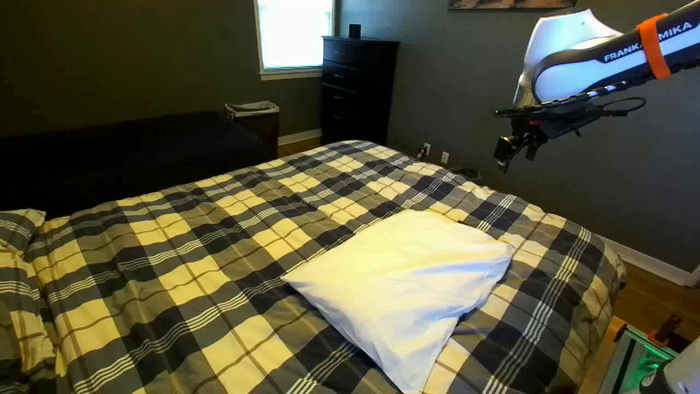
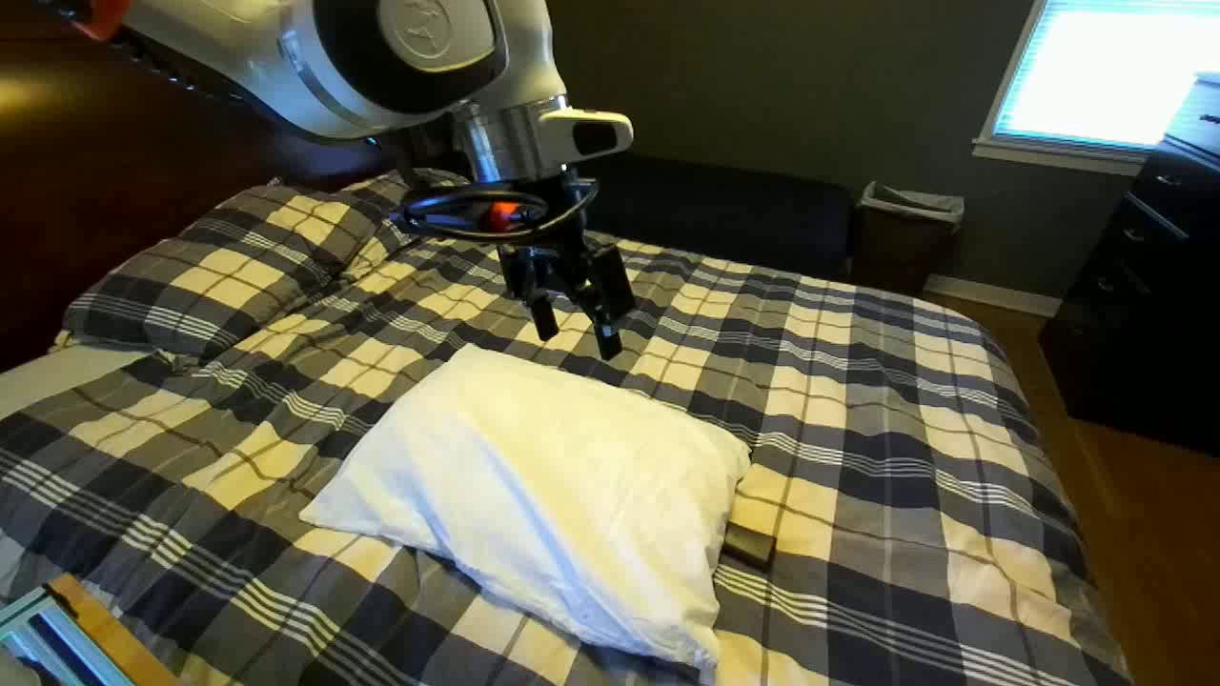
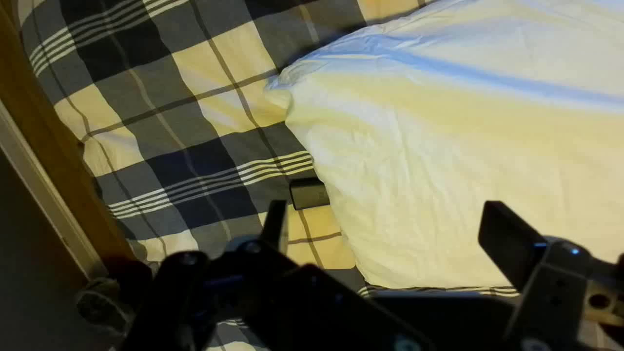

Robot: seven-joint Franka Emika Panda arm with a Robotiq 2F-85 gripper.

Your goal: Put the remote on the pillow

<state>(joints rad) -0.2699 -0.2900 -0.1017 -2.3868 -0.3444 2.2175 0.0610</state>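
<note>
The white pillow (image 1: 404, 273) lies rumpled on the checked bedspread; it also shows in an exterior view (image 2: 562, 457) and the wrist view (image 3: 438, 161). The black remote (image 2: 750, 545) lies on the bedspread at the pillow's edge. In the wrist view, one end of the remote (image 3: 309, 193) shows, the rest hidden by the pillow. It is not visible in the exterior view that has the pillow in front. My gripper (image 1: 517, 160) is open and empty, high above the bed. It also shows in an exterior view (image 2: 577, 335). In the wrist view, the gripper (image 3: 385, 209) has its left finger close below the remote's image.
Plaid pillows (image 2: 229, 267) lie at the head of the bed. A dark dresser (image 1: 358, 90) and a lined hamper (image 1: 251, 109) stand beyond it. The bed's plaid bedspread (image 1: 180, 262) surrounds the white pillow. The robot's base frame (image 1: 629, 355) is beside the bed.
</note>
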